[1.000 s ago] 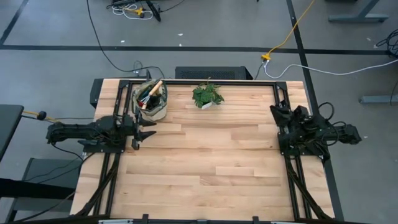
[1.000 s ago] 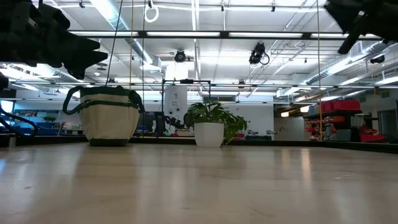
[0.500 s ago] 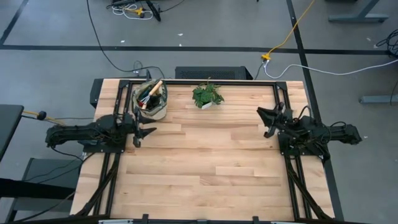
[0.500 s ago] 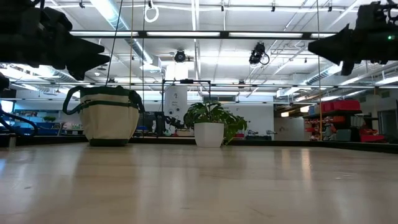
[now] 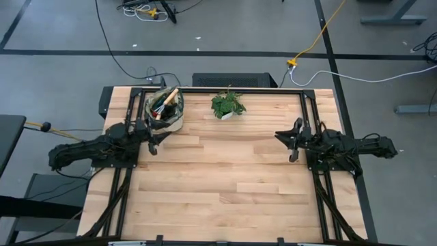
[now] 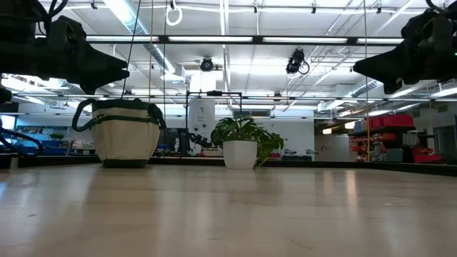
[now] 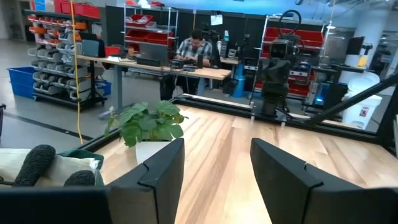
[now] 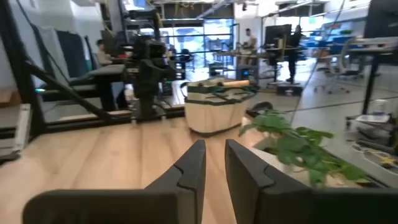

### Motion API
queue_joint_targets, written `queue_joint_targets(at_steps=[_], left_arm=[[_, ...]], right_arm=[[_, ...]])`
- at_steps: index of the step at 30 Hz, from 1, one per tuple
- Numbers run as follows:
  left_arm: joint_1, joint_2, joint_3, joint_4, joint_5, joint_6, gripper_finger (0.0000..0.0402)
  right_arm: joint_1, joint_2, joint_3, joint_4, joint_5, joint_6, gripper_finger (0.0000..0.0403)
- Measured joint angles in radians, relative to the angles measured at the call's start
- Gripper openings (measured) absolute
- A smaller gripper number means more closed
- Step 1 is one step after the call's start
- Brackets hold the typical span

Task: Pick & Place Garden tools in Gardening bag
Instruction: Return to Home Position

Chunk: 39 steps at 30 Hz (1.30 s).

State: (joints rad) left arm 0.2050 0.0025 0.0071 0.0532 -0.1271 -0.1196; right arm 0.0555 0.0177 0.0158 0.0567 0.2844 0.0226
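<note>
Wood table [image 5: 232,171], bag [image 5: 166,113] just beyond L tool [image 5: 159,141]

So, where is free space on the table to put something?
Free: the table between left gripper and right gripper, and its whole near half. Crowded: the far edge, around the gardening bag and potted plant.

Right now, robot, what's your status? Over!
Left gripper open, empty, raised near gardening bag. Right gripper empty, above table's right side. Garden tools sit in bag. Potted plant beside bag, nothing blocking.
</note>
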Motion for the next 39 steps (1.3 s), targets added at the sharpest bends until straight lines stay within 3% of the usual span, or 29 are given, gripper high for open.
queue_joint_targets(at_steps=[31,39], left_arm=[[-0.044,0.004,0.000,0.000,0.000,0.000,0.0190],[-0.170,0.001,0.000,0.000,0.001,0.000,0.0190]], right_arm=[[0.000,0.000,0.000,0.001,-0.013,0.047,0.0062],[0.000,0.000,0.000,0.001,-0.013,0.047,0.0062]])
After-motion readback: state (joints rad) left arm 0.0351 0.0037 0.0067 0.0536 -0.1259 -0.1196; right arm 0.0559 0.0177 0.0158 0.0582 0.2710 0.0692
